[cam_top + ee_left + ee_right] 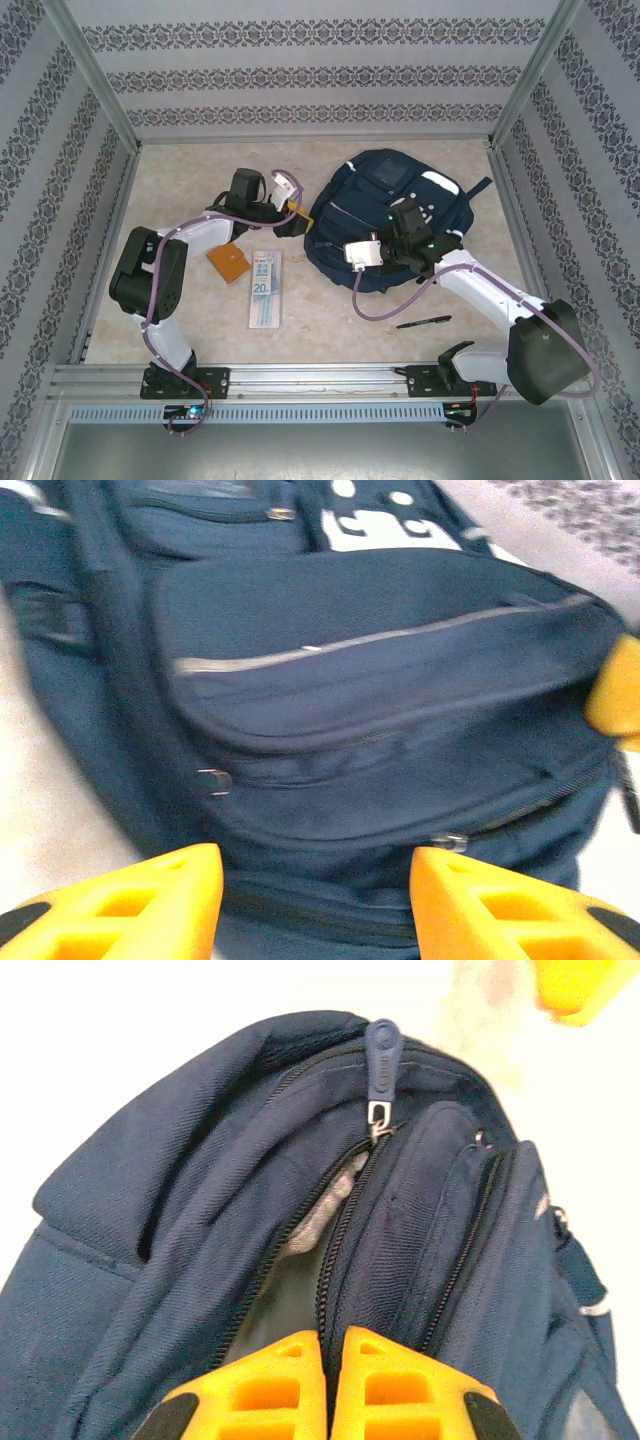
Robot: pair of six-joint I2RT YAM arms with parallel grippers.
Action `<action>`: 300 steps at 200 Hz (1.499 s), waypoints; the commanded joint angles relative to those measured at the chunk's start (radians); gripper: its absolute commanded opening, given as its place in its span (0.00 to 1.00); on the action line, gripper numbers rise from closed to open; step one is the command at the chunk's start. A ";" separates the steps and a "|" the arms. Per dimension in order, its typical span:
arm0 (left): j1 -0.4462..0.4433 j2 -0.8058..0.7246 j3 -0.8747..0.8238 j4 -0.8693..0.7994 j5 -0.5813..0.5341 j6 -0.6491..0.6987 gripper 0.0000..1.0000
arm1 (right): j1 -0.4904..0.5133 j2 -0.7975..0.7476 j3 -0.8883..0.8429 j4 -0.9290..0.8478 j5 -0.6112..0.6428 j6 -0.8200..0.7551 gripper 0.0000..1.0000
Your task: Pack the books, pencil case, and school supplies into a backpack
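One soft backpack (345, 215): we'd grip its zipper lip (335, 1230); left gripper (315, 880) spread, right gripper (333, 1360) pressed together, perhaps pinching fabric.

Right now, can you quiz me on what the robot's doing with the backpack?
1. True or false: the right pincer is wide open.
2. The flat square beside the pencil case is: A) green B) orange C) pink.
3. Fill in: the zip on the backpack, just ahead of the right pincer, is ___.
Key: 1 false; 2 B; 3 open.
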 commanded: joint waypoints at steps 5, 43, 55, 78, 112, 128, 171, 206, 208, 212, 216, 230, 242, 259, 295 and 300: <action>-0.059 -0.057 -0.036 -0.077 0.059 0.035 0.56 | -0.016 -0.058 0.002 0.071 -0.059 -0.015 0.00; -0.131 -0.020 -0.004 -0.177 -0.004 0.119 0.59 | -0.023 -0.076 0.004 0.075 -0.088 0.007 0.00; -0.144 -0.003 0.009 -0.183 -0.003 0.125 0.59 | -0.023 -0.076 0.001 0.075 -0.085 0.008 0.00; -0.159 0.019 0.022 -0.180 -0.029 0.142 0.54 | -0.023 -0.082 0.001 0.080 -0.089 0.016 0.00; -0.164 0.048 0.019 -0.135 -0.107 0.147 0.29 | -0.023 -0.100 0.007 0.077 -0.103 0.028 0.00; -0.165 0.067 0.032 -0.134 -0.118 0.147 0.21 | -0.021 -0.109 0.006 0.075 -0.109 0.029 0.00; -0.156 0.057 0.039 -0.111 -0.031 0.151 0.00 | -0.027 -0.117 -0.018 0.060 -0.096 -0.002 0.00; -0.051 -0.014 -0.043 0.092 -0.089 -0.018 0.00 | -0.027 -0.133 -0.048 0.017 -0.037 -0.093 0.00; -0.043 -0.018 -0.051 0.107 -0.098 -0.029 0.00 | -0.028 -0.136 -0.051 0.018 -0.035 -0.095 0.00; -0.027 -0.025 -0.064 0.137 -0.121 -0.051 0.00 | -0.030 -0.139 -0.059 0.021 -0.033 -0.101 0.00; -0.013 -0.032 -0.076 0.160 -0.146 -0.069 0.00 | -0.032 -0.143 -0.067 0.027 -0.031 -0.101 0.00; 0.026 -0.052 -0.096 0.198 -0.240 -0.093 0.00 | -0.034 -0.154 -0.087 0.038 -0.026 -0.106 0.00; 0.034 -0.057 -0.096 0.183 -0.325 -0.084 0.00 | -0.037 -0.158 -0.094 0.039 -0.019 -0.103 0.00; 0.034 -0.028 -0.077 0.145 -0.379 -0.089 0.00 | -0.038 -0.162 -0.104 0.056 -0.030 -0.090 0.00; -0.008 0.006 -0.112 0.240 -0.188 -0.171 0.00 | -0.025 -0.128 -0.127 0.197 -0.056 0.081 0.35; -0.020 0.002 -0.125 0.266 -0.181 -0.181 0.00 | -0.017 -0.121 -0.132 0.229 -0.051 0.110 0.42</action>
